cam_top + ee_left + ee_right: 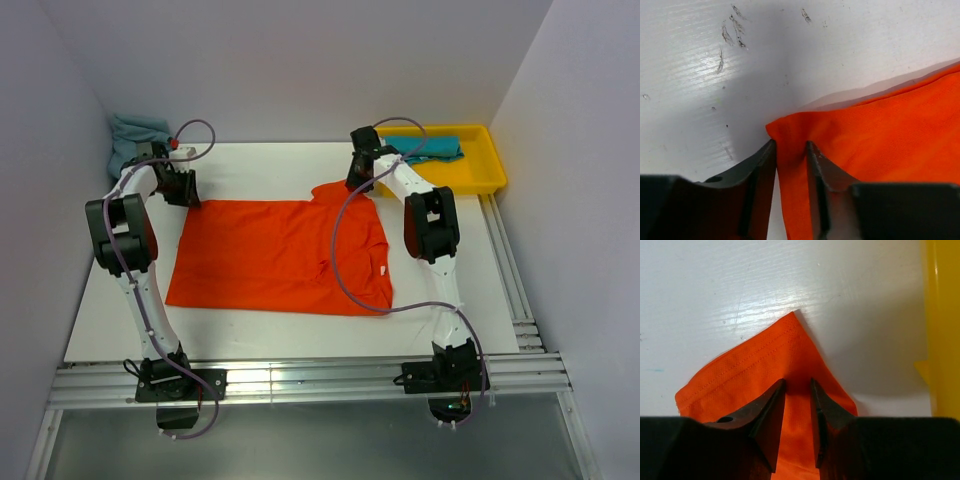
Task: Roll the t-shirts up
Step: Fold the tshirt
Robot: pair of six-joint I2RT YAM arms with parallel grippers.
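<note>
The orange-red t-shirt (280,255) lies spread flat on the white table. My left gripper (186,192) is down at its far left corner. In the left wrist view, the left gripper (791,146) is closing its jaws on a raised ridge of orange cloth (875,135). My right gripper (360,183) is at the shirt's far right sleeve. In the right wrist view, the right gripper (798,382) has narrowed its jaws onto the pointed sleeve corner (765,355), and cloth fills the gap. A teal t-shirt (432,150) lies in the tray. A grey-blue t-shirt (133,135) is bunched at the far left wall.
The yellow plastic tray (482,178) sits at the far right of the table, close beside the right gripper, and its wall (942,330) shows in the right wrist view. Walls enclose the table on three sides. A metal rail (300,380) runs along the near edge.
</note>
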